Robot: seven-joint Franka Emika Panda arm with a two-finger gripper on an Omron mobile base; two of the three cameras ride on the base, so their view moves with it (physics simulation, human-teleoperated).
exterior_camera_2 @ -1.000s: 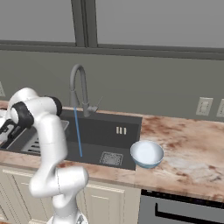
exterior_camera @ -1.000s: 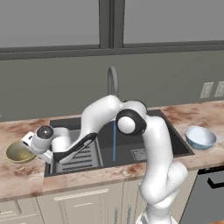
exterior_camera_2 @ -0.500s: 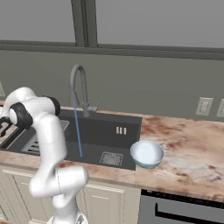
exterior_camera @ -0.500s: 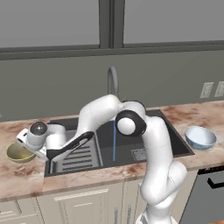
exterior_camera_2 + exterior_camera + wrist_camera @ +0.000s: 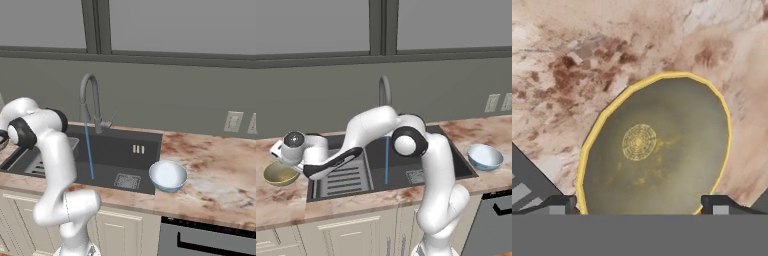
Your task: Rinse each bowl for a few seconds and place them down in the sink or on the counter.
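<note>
The olive-gold bowl (image 5: 277, 174) (image 5: 657, 150) sits upright on the marbled counter (image 5: 286, 202) just left of the sink (image 5: 426, 161). My gripper (image 5: 284, 159) (image 5: 638, 205) hovers right above it, open, its fingertips (image 5: 558, 204) straddling the bowl's near rim without holding it. On the counter to the right of the sink rests the pale blue bowl (image 5: 485, 156) (image 5: 168, 176), far from the hand. A thin stream of water (image 5: 387, 160) (image 5: 90, 156) runs from the gooseneck faucet (image 5: 384, 90) (image 5: 89, 100) into the basin.
The ribbed drying tray (image 5: 343, 176) fills the sink's left part, under my forearm. The sink's dark corner (image 5: 524, 185) lies close beside the olive bowl. Wall outlets (image 5: 491, 102) are at the back right, and an oven front (image 5: 210, 240) is below the right counter.
The jaws have opened and let go of the olive-gold bowl, which now rests on the counter. The hand has lifted slightly above it.
</note>
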